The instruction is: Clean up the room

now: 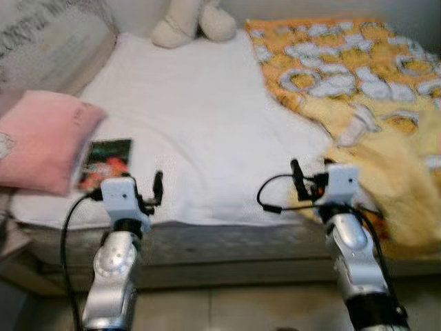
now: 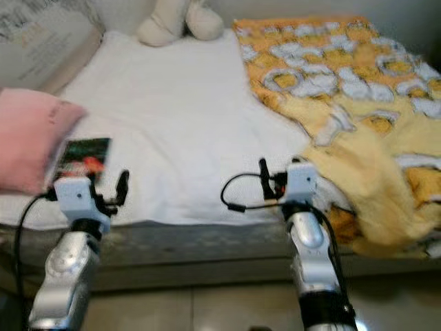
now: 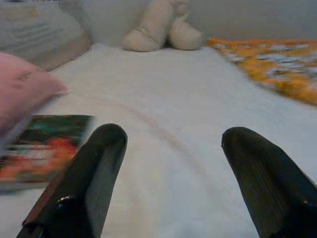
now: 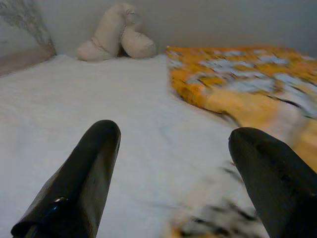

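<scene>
Blanket (image 1: pixel 358 83), orange/yellow, is lying rumpled over the bed's (image 1: pixel 200 131) right side, one yellow fold spilling off the near edge. Prob. light, soft, floppy; best pinched at that hanging fold.
Head views: right pincer (image 1: pixel 303 181) is hovering just beside it, left pincer (image 1: pixel 153 192) near a book (image 1: pixel 105 163) by a pink pillow (image 1: pixel 41 138).
Wrist views: both pincers are gaping wide, holding nothing.
</scene>
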Controlling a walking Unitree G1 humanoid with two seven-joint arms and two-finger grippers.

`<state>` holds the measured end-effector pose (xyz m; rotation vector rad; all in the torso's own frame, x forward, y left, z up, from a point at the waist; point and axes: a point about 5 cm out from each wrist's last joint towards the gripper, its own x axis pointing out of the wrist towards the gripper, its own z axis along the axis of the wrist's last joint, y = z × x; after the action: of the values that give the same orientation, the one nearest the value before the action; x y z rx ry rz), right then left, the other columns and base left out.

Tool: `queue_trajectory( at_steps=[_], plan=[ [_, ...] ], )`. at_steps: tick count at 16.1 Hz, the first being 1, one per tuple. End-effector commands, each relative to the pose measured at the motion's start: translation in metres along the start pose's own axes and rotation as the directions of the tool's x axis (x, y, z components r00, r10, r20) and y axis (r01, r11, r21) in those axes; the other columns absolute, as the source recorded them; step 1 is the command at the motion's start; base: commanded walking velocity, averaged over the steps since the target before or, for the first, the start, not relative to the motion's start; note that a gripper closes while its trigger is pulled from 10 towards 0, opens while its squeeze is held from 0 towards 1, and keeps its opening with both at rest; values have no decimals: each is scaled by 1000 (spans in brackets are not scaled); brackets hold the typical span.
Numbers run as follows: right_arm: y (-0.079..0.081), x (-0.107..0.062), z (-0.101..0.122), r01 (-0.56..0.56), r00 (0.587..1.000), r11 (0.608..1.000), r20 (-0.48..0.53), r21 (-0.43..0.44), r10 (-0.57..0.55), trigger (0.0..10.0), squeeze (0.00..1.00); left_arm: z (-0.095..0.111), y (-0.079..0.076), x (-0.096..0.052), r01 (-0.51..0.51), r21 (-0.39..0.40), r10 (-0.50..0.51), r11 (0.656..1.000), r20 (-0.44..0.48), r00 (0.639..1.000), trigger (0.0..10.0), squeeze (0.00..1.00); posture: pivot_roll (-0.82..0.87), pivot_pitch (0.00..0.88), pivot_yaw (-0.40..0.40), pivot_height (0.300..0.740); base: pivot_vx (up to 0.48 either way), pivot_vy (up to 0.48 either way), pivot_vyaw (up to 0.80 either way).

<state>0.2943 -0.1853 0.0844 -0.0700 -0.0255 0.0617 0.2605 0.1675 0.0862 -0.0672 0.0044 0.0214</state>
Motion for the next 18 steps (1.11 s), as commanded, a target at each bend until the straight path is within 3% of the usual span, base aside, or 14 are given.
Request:
queue_trajectory(
  at_steps=[1, 5, 8, 10, 13, 15, 17, 18],
  plan=[
    [1, 1, 3, 8, 1000, 1000, 18, 7, -8, 10000, 0, 2, 1, 3, 16, 16, -16, 1000, 7, 1000, 10000, 0, -142, 0, 99, 740, 0, -469, 0],
    [5, 0, 2, -6, 1000, 1000, 20, -7, 7, 10000, 0, 3, 0, 6, 29, 13, -30, 999, 5, 1000, 10000, 0, -148, 0, 102, 740, 0, -467, 0],
    [8, 0, 0, -23, 1000, 999, 5, -23, 23, 10000, 0, -2, -1, 6, 39, 41, -38, 998, -21, 999, 10000, 0, -145, 0, 100, 740, 0, 0, -158],
    [10, 0, 0, -34, 999, 999, 9, -18, 35, 10000, 0, 1, -6, 6, 79, 22, -79, 997, -2, 997, 10000, 0, -142, 0, 98, 740, 0, 418, -663],
    [12, -1, 0, -43, 999, 999, 12, -23, 43, 10000, 0, 3, -11, 9, 122, 58, -122, 991, -3, 993, 10000, 0, -141, 0, 99, 740, 0, 455, -650],
    [12, -2, 0, -43, 999, 999, 12, -24, 43, 10000, 0, -1, -11, 14, 156, 115, -153, 981, -41, 987, 10000, 0, -142, 0, 101, 740, 480, 0, -650],
    [13, -4, -2, -42, 999, 999, 9, -19, 42, 10000, 0, 4, -6, 21, 142, 86, -139, 986, -34, 990, 10000, 0, -146, 0, 106, 740, 480, 0, -628],
    [14, -5, -3, -40, 999, 999, 6, -18, 40, 10000, 0, 2, -5, 22, 133, 114, -127, 985, -51, 991, 10000, 0, -148, 0, 109, 740, 274, 0, -619]
  ],
)
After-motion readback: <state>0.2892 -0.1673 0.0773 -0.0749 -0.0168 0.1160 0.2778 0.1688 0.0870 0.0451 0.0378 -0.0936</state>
